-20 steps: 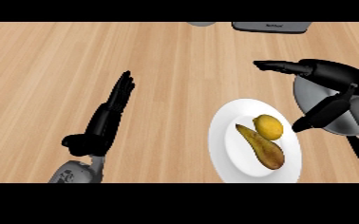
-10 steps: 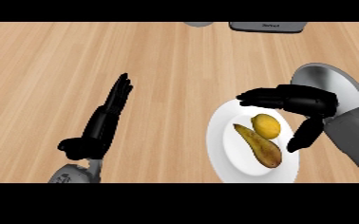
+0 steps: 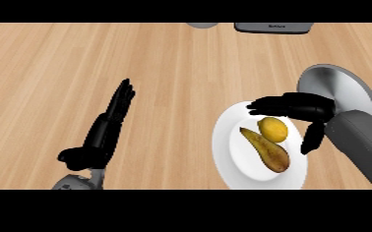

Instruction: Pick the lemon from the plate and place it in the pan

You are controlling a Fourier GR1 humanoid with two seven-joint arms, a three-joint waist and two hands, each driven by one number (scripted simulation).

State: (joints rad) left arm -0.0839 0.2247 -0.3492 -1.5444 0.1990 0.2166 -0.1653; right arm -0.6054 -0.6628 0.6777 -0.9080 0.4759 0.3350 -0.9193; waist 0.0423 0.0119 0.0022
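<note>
Two fruits lie on the white round plate (image 3: 227, 153): the lemon (image 3: 272, 129), smooth yellow oval w/ long axis roughly up-down in view, and a brownish pear-like fruit (image 3: 267, 150) slanting beside it. Our right hand (image 3: 298, 109) hovers just above the lemon, fingers curved, holding nothing; vs. half a sec ago it's barely shifted. Grey metal pan (image 3: 341, 86) sits behind it. Left hand (image 3: 108, 128) rests open, fingers straight, on the wood-grain table (image 3: 167, 69).

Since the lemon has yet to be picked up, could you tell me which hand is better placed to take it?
The right hand: it hovers open over the lemon on the plate, with the pan beside it. The left hand rests far off.
</note>
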